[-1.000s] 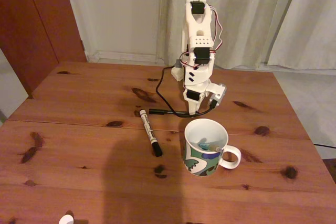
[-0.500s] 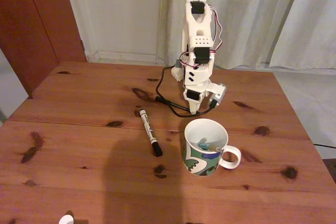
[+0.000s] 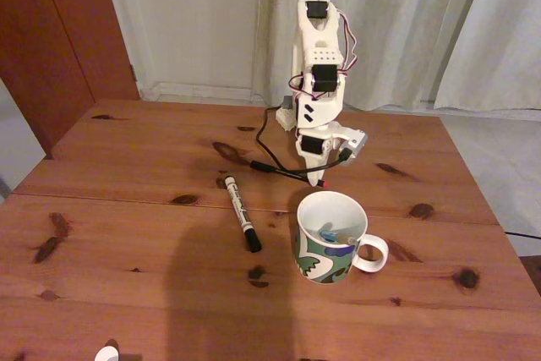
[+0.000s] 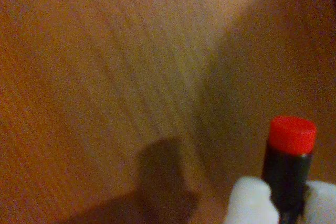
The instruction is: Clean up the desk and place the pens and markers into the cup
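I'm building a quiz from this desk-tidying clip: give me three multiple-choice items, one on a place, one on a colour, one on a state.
1. Where is the white marker?
A. on the desk, left of the cup in the fixed view
B. in the cup
C. on the floor

2. What colour is the end of the black pen?
A. green
B. red
C. yellow

3. What is the gripper doing?
A. hanging open
B. gripping the cup handle
C. gripping the black pen

Answers:
1 A: it lies on the desk beside the cup.
2 B: the wrist view shows a red end.
3 C: the fingers close round the pen.
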`<state>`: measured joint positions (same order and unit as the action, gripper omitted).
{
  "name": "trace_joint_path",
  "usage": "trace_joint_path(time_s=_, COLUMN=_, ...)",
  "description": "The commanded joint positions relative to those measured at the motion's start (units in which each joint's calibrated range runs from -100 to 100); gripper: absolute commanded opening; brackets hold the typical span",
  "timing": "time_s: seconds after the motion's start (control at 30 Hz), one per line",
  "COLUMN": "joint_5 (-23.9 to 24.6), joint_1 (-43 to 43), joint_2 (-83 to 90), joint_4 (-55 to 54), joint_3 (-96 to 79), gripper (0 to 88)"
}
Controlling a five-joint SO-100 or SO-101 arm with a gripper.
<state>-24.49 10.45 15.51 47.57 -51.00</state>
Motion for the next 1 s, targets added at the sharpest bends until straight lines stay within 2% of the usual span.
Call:
trace_joint_path(time_s=0.0, joint_5=-0.34, joint_1=-0.84, joint_2=4.89, joint_4=-1.17, joint_3=2.67, gripper=0.9)
trace_joint_path(time_s=0.4, joint_5=0.03, joint_1=-1.16, joint_2=13.41, joint_4=-1.42, joint_3=9.16, gripper=0.9)
trace_joint_path(time_s=0.63, joint_5=0.40, joint_1=-4.78, joint_2=15.15, joint_4=-1.42, joint_3=18.45, gripper=0.9)
trace_joint_path(time_s=0.83, joint_5=3.85, joint_1=-6.95, joint_2=15.23, joint_4=-1.51, joint_3=27.01, gripper=0.9)
trace_joint_path(time_s=0.97, joint_5=7.78, joint_1=-7.68, joint_2=15.31, joint_4=-1.51, joint_3=31.97, gripper=0.9)
